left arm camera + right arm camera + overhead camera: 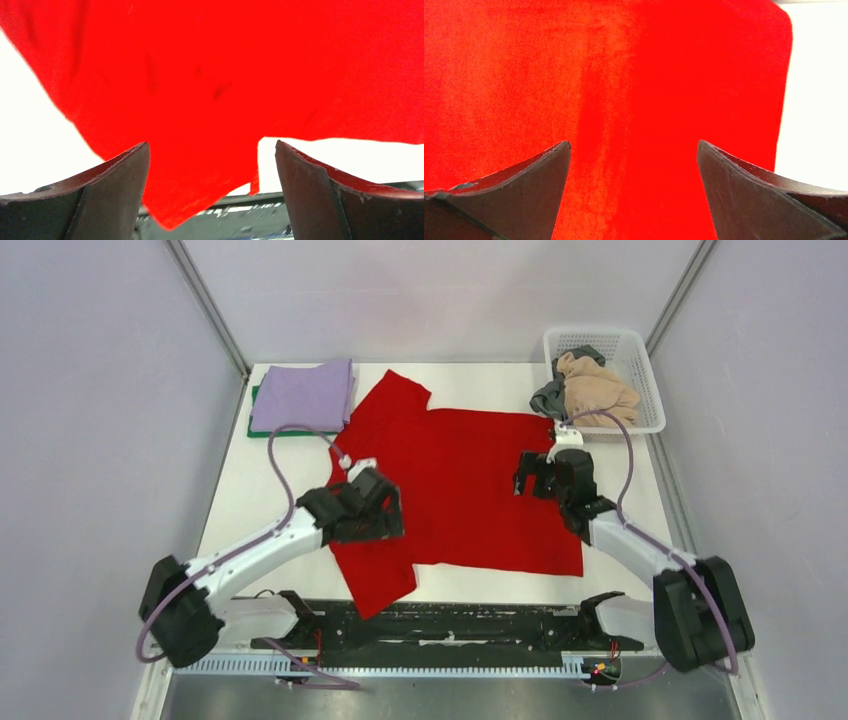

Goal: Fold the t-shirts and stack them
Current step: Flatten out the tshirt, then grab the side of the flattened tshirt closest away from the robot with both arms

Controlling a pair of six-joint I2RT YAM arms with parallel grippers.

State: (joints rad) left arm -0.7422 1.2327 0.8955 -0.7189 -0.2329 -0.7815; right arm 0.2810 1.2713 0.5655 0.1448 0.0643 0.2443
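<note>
Stack is standing at two: lilac shirt folded on green shirt, beyond red shirt (lying flat, unfolded). Left gripper and right gripper are hovering over red shirt, jaws spread, empty.

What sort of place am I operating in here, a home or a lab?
Most likely a lab robot cell, not a home: plain pale wall panels on metal posts box in a white table, and two white arms are bolted to a black base rail. A bright red t-shirt lies spread there.

You see only a thin rim of the green cloth t-shirt under the folded pale lilac t-shirt, upper left overhead.
</note>
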